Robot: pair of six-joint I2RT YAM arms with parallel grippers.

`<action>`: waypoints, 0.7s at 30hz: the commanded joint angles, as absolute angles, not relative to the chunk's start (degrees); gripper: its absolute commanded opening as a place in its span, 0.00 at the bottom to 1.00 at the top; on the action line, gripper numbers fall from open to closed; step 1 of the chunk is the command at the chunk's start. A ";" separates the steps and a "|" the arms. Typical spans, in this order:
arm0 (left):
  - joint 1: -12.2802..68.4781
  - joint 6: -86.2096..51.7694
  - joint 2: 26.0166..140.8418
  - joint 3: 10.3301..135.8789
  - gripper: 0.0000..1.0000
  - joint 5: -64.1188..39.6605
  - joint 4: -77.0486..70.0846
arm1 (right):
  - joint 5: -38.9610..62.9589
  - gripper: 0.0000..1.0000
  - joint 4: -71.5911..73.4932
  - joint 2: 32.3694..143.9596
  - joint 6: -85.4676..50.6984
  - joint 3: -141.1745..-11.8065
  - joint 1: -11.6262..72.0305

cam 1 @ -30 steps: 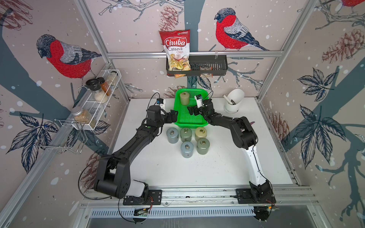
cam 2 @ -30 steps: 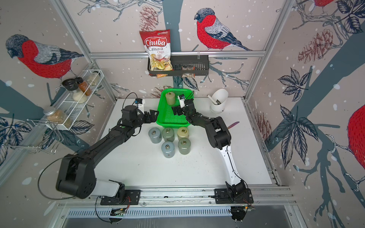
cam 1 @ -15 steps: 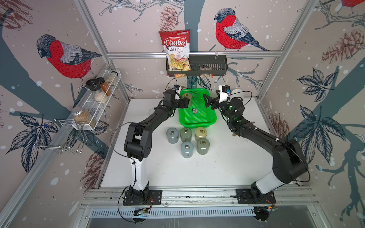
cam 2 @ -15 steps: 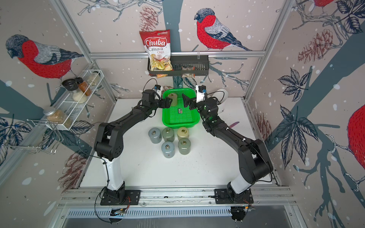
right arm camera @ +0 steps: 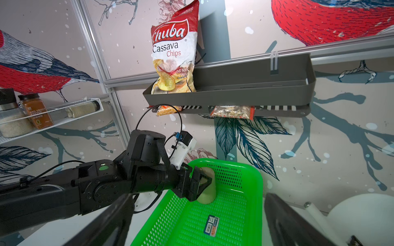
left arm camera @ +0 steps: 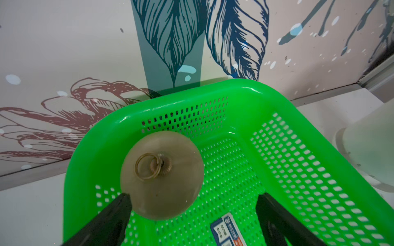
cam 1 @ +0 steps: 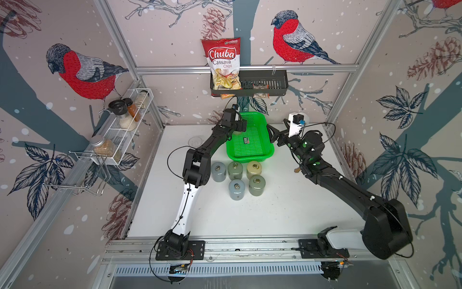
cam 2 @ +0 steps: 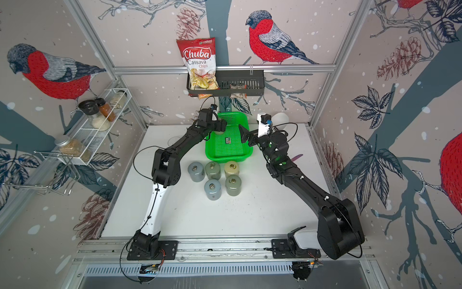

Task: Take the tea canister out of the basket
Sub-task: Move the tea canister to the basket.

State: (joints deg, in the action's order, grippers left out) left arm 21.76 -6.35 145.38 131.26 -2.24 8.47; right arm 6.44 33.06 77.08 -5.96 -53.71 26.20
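While the tea canister [left arm camera: 161, 174] sat in the basket [left arm camera: 277, 102], left tool [left arm camera: 194, 197] stood open beside it, not gripping; right tool [cam 1: 273, 136] gaped empty; grasp and lift-out were not yet done

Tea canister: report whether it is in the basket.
In: the tea canister stands upright on the basket floor, near a corner.

The left hand [cam 1: 241, 125] tilts downward with jaws apart; the right hand [cam 1: 273, 136], turned toward it, stands spread wide.
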 commanded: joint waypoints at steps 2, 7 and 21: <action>21.71 -5.54 149.64 137.10 0.96 0.00 10.54 | 7.34 1.00 31.49 76.36 -5.45 -52.76 25.10; 21.71 -5.43 152.27 140.95 0.96 1.55 11.20 | 8.15 1.00 31.55 76.86 -5.76 -52.10 24.12; 21.62 -2.98 156.18 146.51 0.95 -1.22 15.08 | 11.46 1.00 32.67 79.71 -8.52 -52.38 21.31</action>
